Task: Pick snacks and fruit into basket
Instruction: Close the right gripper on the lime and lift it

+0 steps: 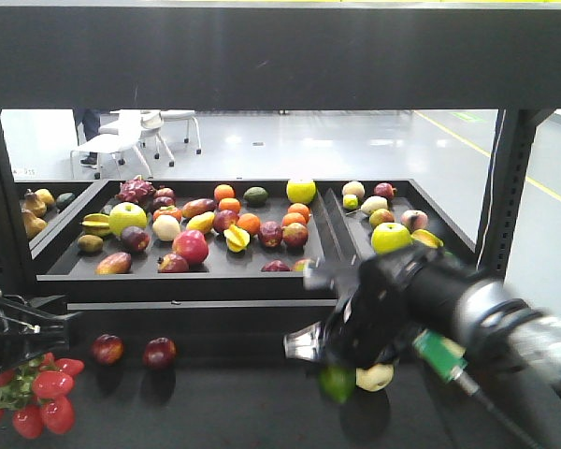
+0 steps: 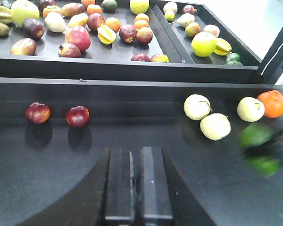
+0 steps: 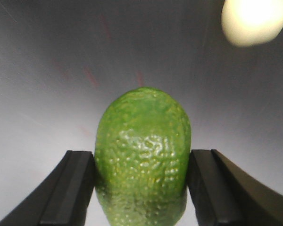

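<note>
Right claw: my right gripper (image 3: 141, 183) is pinching a lime (image 3: 142, 155); each black finger (image 3: 68, 188) presses a side of it, spread only as wide as the fruit.
Lime: green, egg-shaped, with a pebbled, glossy skin. In the front view it is a green blur under the right arm (image 1: 337, 382), just above the dark shelf (image 1: 215, 402).
Left claw: my left gripper (image 2: 130, 188) has its two flat black pads pressed together, with only a thin seam between them and nothing held.
Shelf: matte black, smooth, faintly speckled in the left wrist view.
Beside the lime: a pale cream fruit (image 1: 375, 377) lies just right of it in the front view, smooth and rounded.
Left of the lime on the shelf: two dark red round fruits (image 1: 107, 349) sit side by side, well apart from it.
Far left of the shelf: a cluster of shiny red strawberries (image 1: 37, 393) lies by the left arm.
Left wrist view, near the lime's blur (image 2: 259, 146): three pale yellow-white apples (image 2: 197, 107) and one orange (image 2: 272, 103), all smooth-skinned.
Behind the shelf: black trays (image 1: 65, 262) hold many mixed fruits in red, orange, yellow and green.
Basket: I see no basket in any of my views.
Snacks: no pouch or box shows either.
</note>
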